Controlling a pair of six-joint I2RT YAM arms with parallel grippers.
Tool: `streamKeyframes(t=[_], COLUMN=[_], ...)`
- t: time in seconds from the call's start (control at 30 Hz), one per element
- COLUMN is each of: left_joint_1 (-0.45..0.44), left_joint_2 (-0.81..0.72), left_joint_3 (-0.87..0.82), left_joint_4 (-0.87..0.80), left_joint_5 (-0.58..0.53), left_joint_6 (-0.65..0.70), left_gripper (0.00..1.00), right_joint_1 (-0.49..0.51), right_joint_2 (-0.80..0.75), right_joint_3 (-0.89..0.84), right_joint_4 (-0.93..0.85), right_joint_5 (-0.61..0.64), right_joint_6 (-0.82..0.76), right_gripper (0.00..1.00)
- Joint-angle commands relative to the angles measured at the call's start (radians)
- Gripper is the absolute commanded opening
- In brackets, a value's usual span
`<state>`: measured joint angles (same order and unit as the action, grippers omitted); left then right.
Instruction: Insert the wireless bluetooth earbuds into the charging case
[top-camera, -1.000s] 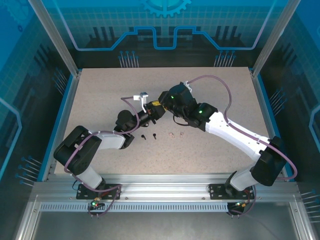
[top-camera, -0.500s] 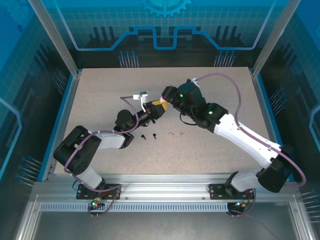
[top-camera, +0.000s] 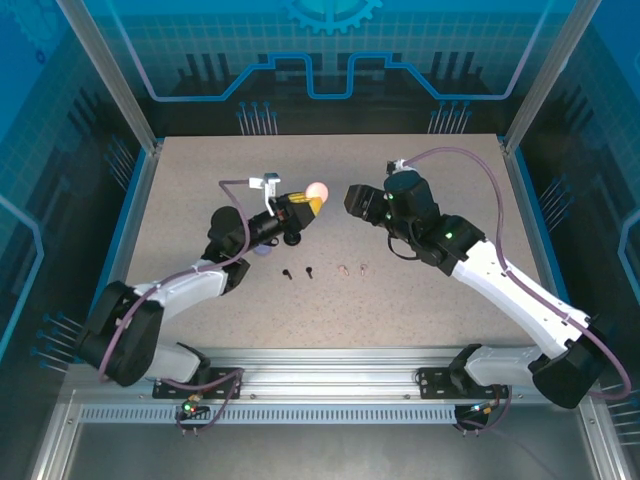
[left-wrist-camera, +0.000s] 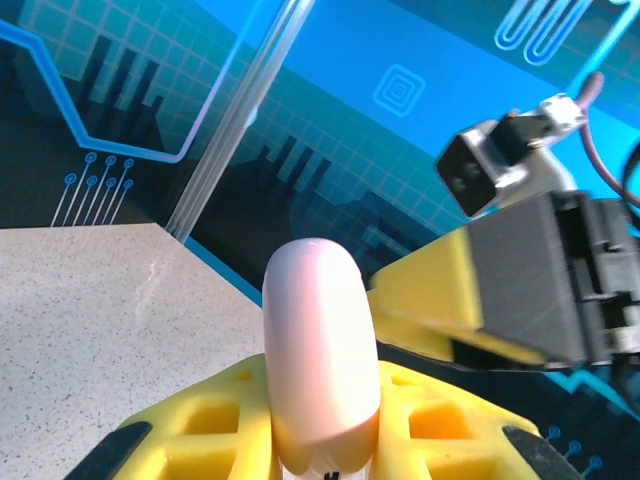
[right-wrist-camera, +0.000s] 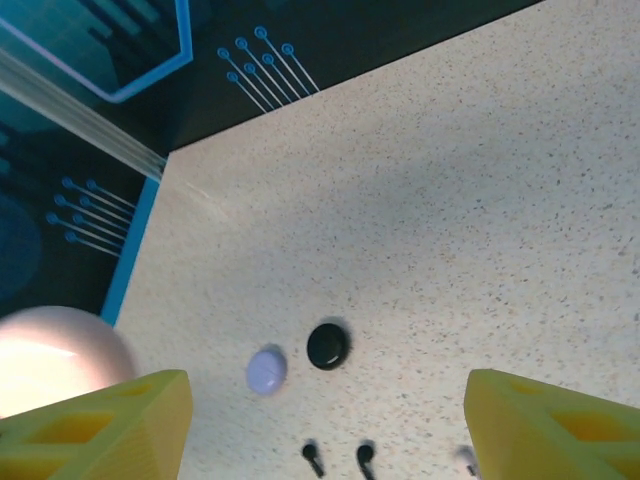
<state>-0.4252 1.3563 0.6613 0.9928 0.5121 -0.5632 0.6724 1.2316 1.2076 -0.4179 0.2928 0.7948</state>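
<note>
Left gripper (top-camera: 303, 204): clamped on the pink case (top-camera: 318, 190) and held over the table (top-camera: 420, 310), left of centre.
Left fingers (left-wrist-camera: 190, 435): yellow, pressed against the two sides of the pink case; its rounded end sticks out past them.
Right gripper (top-camera: 352, 198): jaws wide apart with nothing between them. It faces the pink case from the right, with a gap between the two in the top view.
Right fingers (right-wrist-camera: 110, 425): yellow. From the right wrist, the pink case sits at the left edge just above the left finger. They do not touch.
Black case (right-wrist-camera: 327, 345): round, on the table, just near of the left gripper.
Purple case (right-wrist-camera: 266, 370): round, on the table, just left of the black case and a little nearer. The two are apart.
Black earbuds (top-camera: 287, 273): a pair lying on the table, near of the two cases, with a small gap between the buds.
Pink earbuds (top-camera: 343, 269): a pair on the table, right of the black earbuds and in the same row. They are outside any case.
Left arm (top-camera: 190, 285): reaches from the near-left base toward the far right.
Right arm (top-camera: 510, 285): white, reaches from the near-right base toward the far left, with a purple cable looped over it.
</note>
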Motion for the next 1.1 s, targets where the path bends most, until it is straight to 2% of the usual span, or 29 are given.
streamKeyframes(t=[0.0, 0.17, 0.33, 0.47, 0.63, 0.9, 1.07], left_joint_1=[0.019, 0.052, 0.08, 0.088, 0.091, 0.095, 0.095], left_joint_2=[-0.067, -0.077, -0.038, 0.001, 0.056, 0.112, 0.131], left_joint_3=[0.068, 0.149, 0.202, 0.235, 0.272, 0.282, 0.288], left_joint_4=[-0.241, -0.422, -0.478, -0.503, -0.527, -0.545, -0.555], left_joint_5=[0.072, 0.179, 0.294, 0.376, 0.464, 0.465, 0.462], left_joint_6=[0.107, 0.131, 0.106, 0.085, 0.057, 0.045, 0.054], left_gripper=[0.0, 0.0, 0.0, 0.0, 0.0, 0.0, 0.0], right_joint_1=[-0.031, -0.088, -0.111, -0.112, -0.113, -0.112, -0.109], right_joint_2=[-0.051, -0.105, -0.118, -0.102, -0.083, -0.018, 0.014], right_joint_3=[-0.03, -0.08, -0.108, -0.13, -0.167, -0.148, -0.145], right_joint_4=[0.041, 0.133, 0.183, 0.219, 0.279, 0.275, 0.307], right_joint_5=[-0.058, -0.214, -0.35, -0.428, -0.43, -0.36, -0.382], right_joint_6=[-0.186, -0.39, -0.528, -0.571, -0.544, -0.469, -0.446], right_gripper=[0.73, 0.73, 0.74, 0.74, 0.74, 0.74, 0.74])
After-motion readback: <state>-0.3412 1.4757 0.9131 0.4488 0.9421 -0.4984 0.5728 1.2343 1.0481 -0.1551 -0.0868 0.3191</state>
